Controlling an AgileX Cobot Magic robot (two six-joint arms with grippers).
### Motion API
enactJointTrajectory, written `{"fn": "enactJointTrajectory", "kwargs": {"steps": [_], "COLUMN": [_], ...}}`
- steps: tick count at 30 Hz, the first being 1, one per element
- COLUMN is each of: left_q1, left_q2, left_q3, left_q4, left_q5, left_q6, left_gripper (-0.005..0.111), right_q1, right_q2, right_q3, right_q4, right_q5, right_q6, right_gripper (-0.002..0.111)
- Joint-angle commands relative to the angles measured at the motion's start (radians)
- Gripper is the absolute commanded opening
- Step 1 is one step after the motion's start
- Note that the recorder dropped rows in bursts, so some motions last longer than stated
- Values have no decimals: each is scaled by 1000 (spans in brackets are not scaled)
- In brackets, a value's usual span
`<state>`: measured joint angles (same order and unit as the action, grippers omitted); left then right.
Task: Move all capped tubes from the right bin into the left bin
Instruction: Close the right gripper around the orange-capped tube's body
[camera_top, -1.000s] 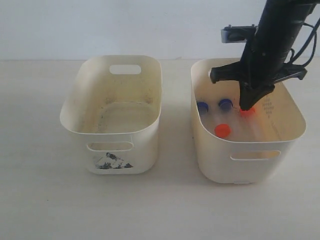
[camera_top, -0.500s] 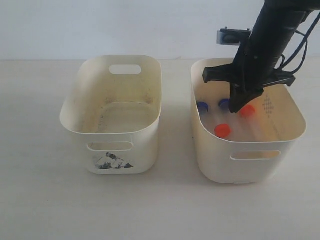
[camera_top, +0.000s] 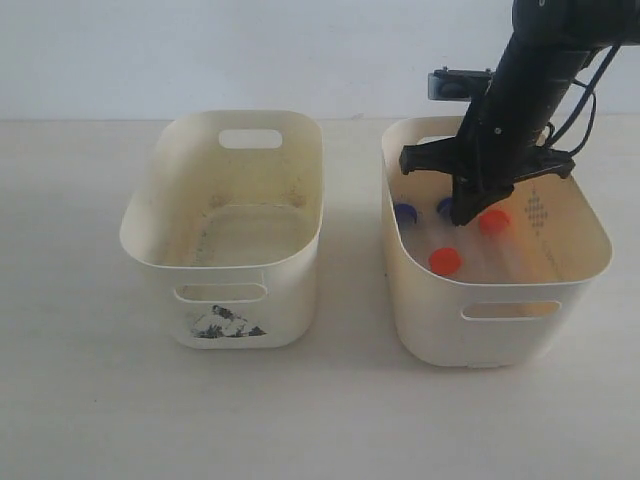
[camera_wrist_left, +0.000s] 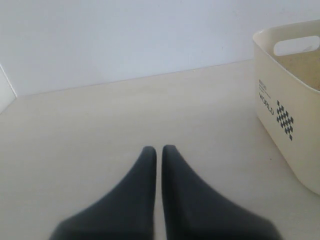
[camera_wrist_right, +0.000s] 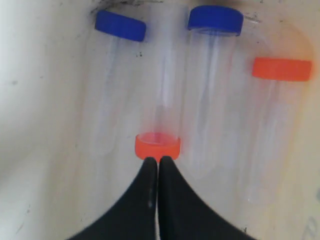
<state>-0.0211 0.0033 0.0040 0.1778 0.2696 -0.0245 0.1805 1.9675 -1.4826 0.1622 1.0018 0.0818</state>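
The right bin (camera_top: 497, 330) holds all four capped tubes lying on its floor: two blue caps (camera_top: 404, 212) (camera_top: 446, 205) and two orange-red caps (camera_top: 493, 221) (camera_top: 445, 261). My right gripper (camera_top: 463, 217) reaches down inside this bin, shut, with nothing between its fingers. In the right wrist view its tips (camera_wrist_right: 158, 159) sit just short of one orange-red cap (camera_wrist_right: 157, 146). The blue caps (camera_wrist_right: 120, 26) (camera_wrist_right: 215, 20) and the other orange-red cap (camera_wrist_right: 281, 69) lie beyond. The left bin (camera_top: 222, 320), with its torn sticker, is empty. My left gripper (camera_wrist_left: 156, 149) is shut over bare table, outside the exterior view.
The left bin's outer side wall (camera_wrist_left: 287, 120), printed with a black checker mark, stands to one side of my left gripper. The pale table (camera_top: 350, 400) runs around both bins, with a narrow gap between them. A white wall (camera_top: 300, 50) is behind.
My right gripper has slid leftward inside the right bin, off the back orange-red cap toward the blue cap. The tubes and the left bin have not moved.
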Motion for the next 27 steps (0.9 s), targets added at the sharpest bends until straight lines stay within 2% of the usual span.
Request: {"fn": "enactJointTrajectory", "kwargs": {"steps": [1,22,25,27], "left_q1": [1,1,1,1], "left_q2": [-3,-3,-3,-3], "left_q3": [-4,-4,-4,-4], "left_q4": [-1,-1,-1,-1], "left_q5": [-10,-10,-10,-10], "left_q6": [-12,-12,-12,-12], "left_gripper": [4,4,4,4], "right_q1": [1,1,1,3], "right_q2": [-1,68,68,68], "right_q3": [-5,-5,-5,-5], "right_q4": [-40,-73,-71,-69], "right_q5": [-38,-126,-124,-117], "right_q6": [-4,-50,-65,-67], "right_gripper": [0,0,10,24]}}
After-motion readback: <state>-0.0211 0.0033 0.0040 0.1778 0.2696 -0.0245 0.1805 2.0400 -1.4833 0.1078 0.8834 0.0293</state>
